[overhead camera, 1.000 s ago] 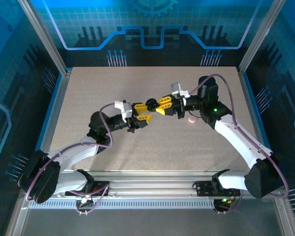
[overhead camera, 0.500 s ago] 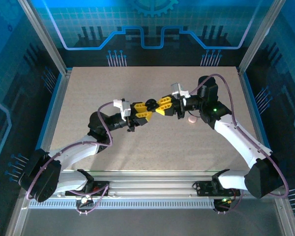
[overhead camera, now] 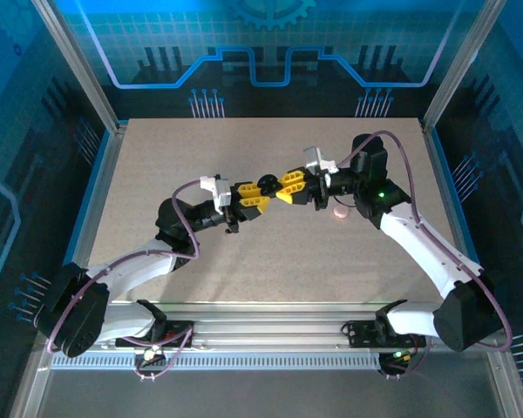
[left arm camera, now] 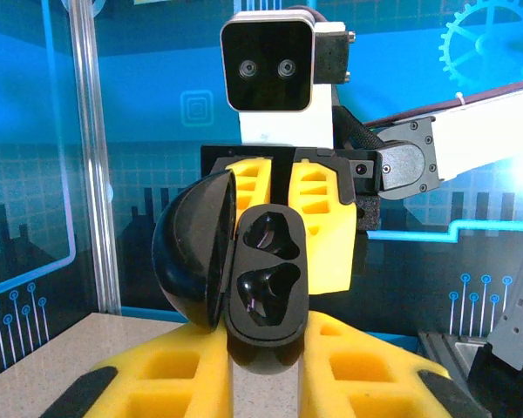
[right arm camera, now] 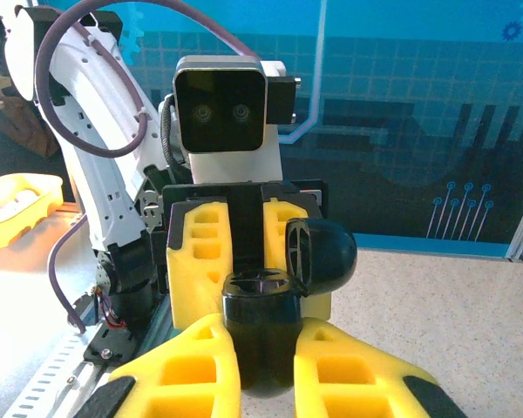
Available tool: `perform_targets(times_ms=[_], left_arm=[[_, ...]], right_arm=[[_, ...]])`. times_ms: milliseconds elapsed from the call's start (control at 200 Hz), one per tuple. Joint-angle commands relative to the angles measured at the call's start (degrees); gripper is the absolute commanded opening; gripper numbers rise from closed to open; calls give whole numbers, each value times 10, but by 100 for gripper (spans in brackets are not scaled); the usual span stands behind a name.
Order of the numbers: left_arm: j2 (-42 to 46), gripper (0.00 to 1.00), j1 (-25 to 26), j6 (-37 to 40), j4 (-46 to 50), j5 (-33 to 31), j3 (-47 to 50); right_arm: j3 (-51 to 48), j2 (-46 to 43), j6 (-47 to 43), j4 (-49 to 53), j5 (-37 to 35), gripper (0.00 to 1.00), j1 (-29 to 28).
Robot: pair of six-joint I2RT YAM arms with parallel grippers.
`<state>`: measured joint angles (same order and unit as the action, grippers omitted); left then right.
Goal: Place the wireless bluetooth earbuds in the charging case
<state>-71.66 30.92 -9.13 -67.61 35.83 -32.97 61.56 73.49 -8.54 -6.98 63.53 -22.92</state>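
The black charging case (overhead camera: 267, 185) hangs above the middle of the table between both grippers. Its lid (left arm camera: 187, 252) is swung open. My right gripper (right arm camera: 260, 348) is shut on the case body (right arm camera: 260, 326), the open face turned toward the left arm. My left gripper (left arm camera: 266, 370) is shut, its yellow fingertips (left arm camera: 336, 335) pressing the lower end of the case (left arm camera: 266, 287). The two wells hold glossy dark shapes; I cannot tell whether they are the earbuds. In the top view the left gripper (overhead camera: 260, 197) and the right gripper (overhead camera: 279, 188) meet tip to tip.
A small pale pink round case (overhead camera: 339, 212) lies on the tabletop (overhead camera: 270, 261) just right of the right wrist. Metal frame posts (overhead camera: 113, 131) stand at the table's corners.
The left gripper's fingers have closed in around the lower end of the case. Both arms and the case stay where they were.
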Motion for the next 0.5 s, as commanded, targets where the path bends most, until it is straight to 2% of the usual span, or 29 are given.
perform_targets(times_ms=[0, 45, 120, 195, 400, 495], left_arm=[[1, 13, 16, 0, -17, 18, -25], [7, 12, 16, 9, 1, 18, -24], [22, 11, 15, 35, 46, 16, -21], [44, 11, 15, 72, 115, 17, -19], [102, 11, 14, 171, 304, 23, -38], [118, 11, 15, 200, 363, 28, -51]], right_arm=[[-11, 1, -2, 6, -10, 12, -10], [-11, -1, -6, 14, -16, 15, -10], [-12, -9, -21, 40, -33, 26, -6], [-9, -23, -49, 79, -48, 30, 2], [45, -38, -180, 270, -69, 33, 13], [68, -30, -215, 321, -75, 34, 13]])
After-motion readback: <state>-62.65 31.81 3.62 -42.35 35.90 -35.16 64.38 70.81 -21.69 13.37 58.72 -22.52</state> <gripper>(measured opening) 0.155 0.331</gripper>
